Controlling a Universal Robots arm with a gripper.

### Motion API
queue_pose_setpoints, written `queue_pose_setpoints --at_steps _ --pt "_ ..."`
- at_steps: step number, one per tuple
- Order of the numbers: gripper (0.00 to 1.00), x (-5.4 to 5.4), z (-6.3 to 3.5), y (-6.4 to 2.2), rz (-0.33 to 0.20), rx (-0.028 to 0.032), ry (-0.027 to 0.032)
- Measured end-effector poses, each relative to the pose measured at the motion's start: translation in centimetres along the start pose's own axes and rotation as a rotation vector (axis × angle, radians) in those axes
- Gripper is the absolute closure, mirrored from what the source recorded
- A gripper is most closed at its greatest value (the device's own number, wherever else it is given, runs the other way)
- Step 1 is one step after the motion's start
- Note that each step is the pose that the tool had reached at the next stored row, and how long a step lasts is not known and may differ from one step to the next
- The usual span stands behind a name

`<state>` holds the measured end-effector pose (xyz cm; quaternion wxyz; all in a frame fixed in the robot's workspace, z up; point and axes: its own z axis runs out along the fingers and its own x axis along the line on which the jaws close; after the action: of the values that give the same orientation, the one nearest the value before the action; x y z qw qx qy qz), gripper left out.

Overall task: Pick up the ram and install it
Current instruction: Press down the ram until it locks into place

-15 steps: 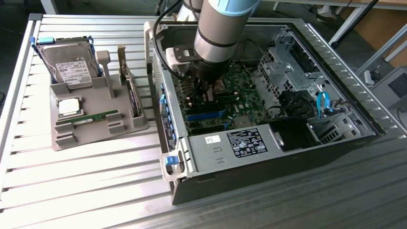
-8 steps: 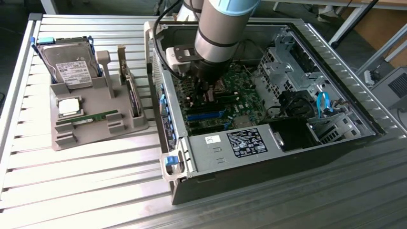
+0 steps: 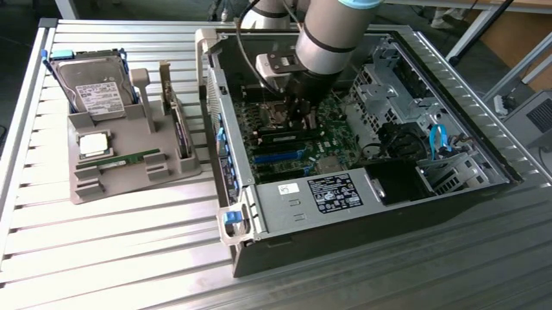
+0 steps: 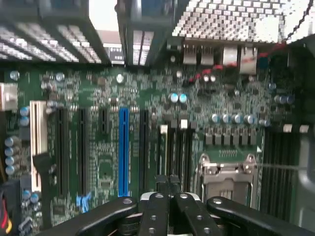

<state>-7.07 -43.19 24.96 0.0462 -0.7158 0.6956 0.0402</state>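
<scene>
The ram [image 3: 121, 159], a thin green stick, lies flat in a groove of the grey holder [image 3: 129, 129] on the exterior view's left, outside the computer. My gripper [image 3: 300, 117] is far from it, lowered into the open case [image 3: 258, 206] over the motherboard [image 3: 293, 152]. In the wrist view the gripper [image 4: 168, 181] is shut, its black fingertips pressed together just above the dark memory slots [image 4: 177, 147] beside the silver processor socket [image 4: 226, 172]. Nothing sits between them.
A hard drive [image 3: 90, 84] and a square silver chip [image 3: 93, 143] also rest on the holder. A blue slot [image 4: 123, 147] and black slots run across the board. Drive cages [image 3: 388, 84], cables [image 3: 438, 141] and the power supply cover [image 3: 332, 192] crowd the case.
</scene>
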Motion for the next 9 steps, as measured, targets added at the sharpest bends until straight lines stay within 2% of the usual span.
queue_pose_setpoints --at_steps 3,6,9 --pt "0.91 0.0 -0.03 -2.27 0.001 -0.0044 -0.0001" --pt "0.91 0.0 -0.24 -3.93 0.001 -0.0061 -0.0002" --pt "0.91 -0.1 -0.85 -5.34 0.001 -0.0068 -0.0002"
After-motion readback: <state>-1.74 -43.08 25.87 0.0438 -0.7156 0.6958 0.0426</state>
